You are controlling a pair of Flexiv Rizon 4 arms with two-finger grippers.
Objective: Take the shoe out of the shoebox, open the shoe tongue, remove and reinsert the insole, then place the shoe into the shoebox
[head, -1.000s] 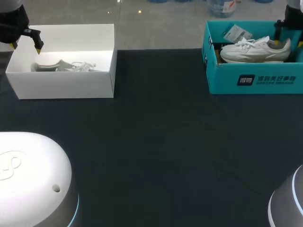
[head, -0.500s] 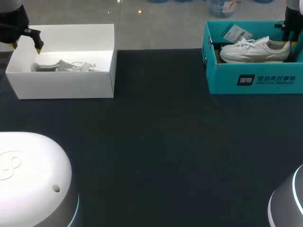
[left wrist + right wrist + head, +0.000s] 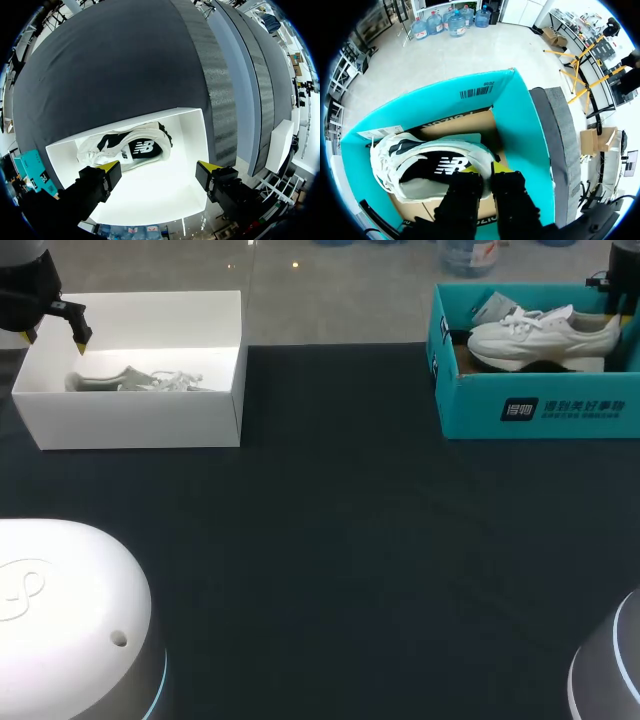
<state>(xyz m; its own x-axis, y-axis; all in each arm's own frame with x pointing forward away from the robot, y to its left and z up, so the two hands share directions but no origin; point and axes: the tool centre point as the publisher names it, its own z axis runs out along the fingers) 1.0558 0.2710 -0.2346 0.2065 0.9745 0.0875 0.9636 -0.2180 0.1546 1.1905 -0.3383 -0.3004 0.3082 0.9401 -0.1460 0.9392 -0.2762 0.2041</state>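
Over on the left, the left gripper (image 3: pixel 160 170) hangs above the white box (image 3: pixel 140 420), fingers spread wide with nothing between them, and a second shoe (image 3: pixel 127 147) sits upright on the box floor below. Across the dark table (image 3: pixel 350 540), the right gripper (image 3: pixel 487 172) is pinched tight on the heel of the shoe (image 3: pixel 540 335), which sits inside the teal shoebox (image 3: pixel 540 410), seemingly held a little clear of its floor

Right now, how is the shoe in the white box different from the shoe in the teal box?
The white-box shoe lies low inside the white box; the teal-box shoe pokes above the teal box rim. The left gripper hangs open above the white-box shoe; the right gripper pinches the teal-box shoe's heel. Both are white sneakers with dark side panels.
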